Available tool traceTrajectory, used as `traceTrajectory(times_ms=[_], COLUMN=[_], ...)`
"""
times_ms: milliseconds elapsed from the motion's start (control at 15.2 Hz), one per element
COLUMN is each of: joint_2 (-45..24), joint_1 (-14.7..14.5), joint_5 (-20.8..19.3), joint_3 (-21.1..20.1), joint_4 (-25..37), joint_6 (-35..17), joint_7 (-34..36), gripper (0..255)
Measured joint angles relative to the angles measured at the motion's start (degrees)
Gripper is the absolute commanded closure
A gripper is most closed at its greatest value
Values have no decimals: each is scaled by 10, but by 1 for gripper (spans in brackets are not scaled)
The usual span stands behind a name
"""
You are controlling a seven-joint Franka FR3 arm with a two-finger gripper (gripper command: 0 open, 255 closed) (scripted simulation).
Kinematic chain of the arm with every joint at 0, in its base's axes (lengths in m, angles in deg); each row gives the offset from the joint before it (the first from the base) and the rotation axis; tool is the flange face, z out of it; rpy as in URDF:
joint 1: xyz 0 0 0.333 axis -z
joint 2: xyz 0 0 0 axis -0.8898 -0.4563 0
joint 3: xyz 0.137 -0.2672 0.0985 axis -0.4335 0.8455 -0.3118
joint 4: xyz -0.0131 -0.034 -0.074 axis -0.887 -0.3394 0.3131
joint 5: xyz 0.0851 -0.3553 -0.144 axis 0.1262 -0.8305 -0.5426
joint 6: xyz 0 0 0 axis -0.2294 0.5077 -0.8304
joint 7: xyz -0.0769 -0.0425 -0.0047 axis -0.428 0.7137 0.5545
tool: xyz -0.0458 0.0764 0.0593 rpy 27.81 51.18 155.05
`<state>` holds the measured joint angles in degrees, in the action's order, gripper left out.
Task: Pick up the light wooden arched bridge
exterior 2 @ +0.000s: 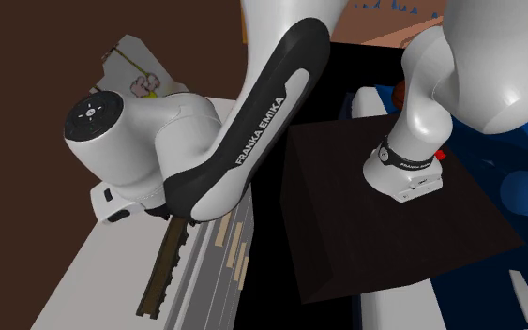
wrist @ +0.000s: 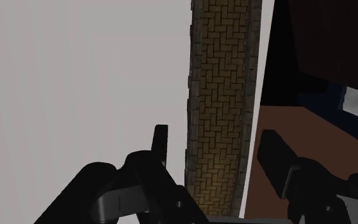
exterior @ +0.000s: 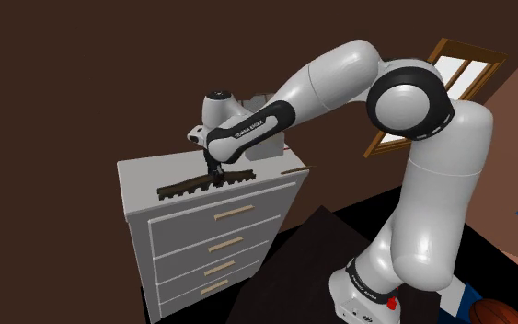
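As we are looking along the all-black two-finger gripper (wrist: 215, 135), its fingers are standing well apart, one on each side of the long brown arched bridge with a herringbone-brick deck (wrist: 223, 89). A band of white is showing between one finger (wrist: 161, 141) and the bridge's side, so we are clasping nothing. We are finding the bridge lying flat on top of the white four-drawer dresser (exterior: 142, 184), lengthways along its front edge, above the drawer fronts. On that side we are seeing just a thin strip of white top between the bridge and the drop to the floor. On the other side the top is stretching away bare toward the dark brown wall (exterior: 63, 74), giving us wide room. In the shoulder view the gripper is pointing down onto the middle of the bridge, whose two ends are sticking out to either side of it. In the second exterior view the white forearm is crossing above the bridge, and the black box stand (exterior 2: 393, 225) is sitting near the dresser's drawer side.
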<state>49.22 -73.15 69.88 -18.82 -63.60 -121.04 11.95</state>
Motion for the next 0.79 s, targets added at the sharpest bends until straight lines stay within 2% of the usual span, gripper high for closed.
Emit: traceTrajectory(times_ms=[792], joint_2=[11], joint_1=[0], joint_5=[1], joint_3=[-1], joint_4=[0], joint_6=[11], joint_7=[-1], gripper=[255])
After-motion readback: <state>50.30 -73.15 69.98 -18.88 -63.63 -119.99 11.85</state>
